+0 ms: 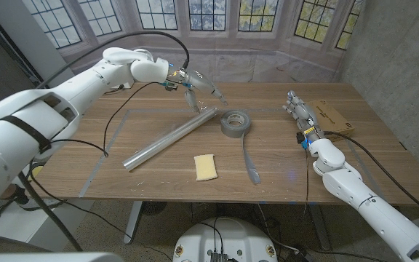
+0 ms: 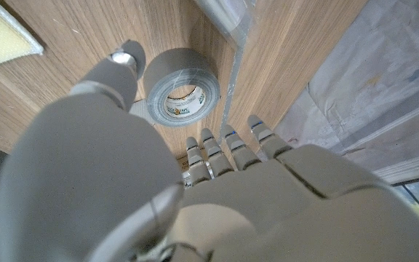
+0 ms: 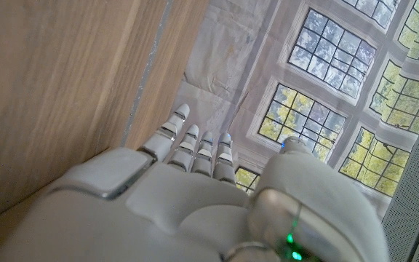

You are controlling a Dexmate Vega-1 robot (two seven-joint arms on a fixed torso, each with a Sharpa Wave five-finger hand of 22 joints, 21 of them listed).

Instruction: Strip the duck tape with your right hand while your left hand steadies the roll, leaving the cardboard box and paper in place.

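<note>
The grey duck tape roll (image 1: 235, 123) lies flat on the wooden table near its middle, and a loose strip (image 1: 249, 161) runs from it toward the front edge. My left hand (image 1: 193, 84) hovers behind and to the left of the roll, fingers apart, holding nothing. In the left wrist view the roll (image 2: 180, 90) lies beyond the fingers (image 2: 228, 144), untouched. My right hand (image 1: 301, 116) hovers above the table right of the roll, well apart from it, fingers straight and empty. The right wrist view has that hand (image 3: 195, 196) beside bare wood.
A long clear plastic tube (image 1: 169, 138) lies slantwise left of the roll. A pale yellow pad (image 1: 206, 167) sits toward the front middle. A flat cardboard box (image 1: 334, 116) lies just right of my right hand. Black cables hang along the left arm.
</note>
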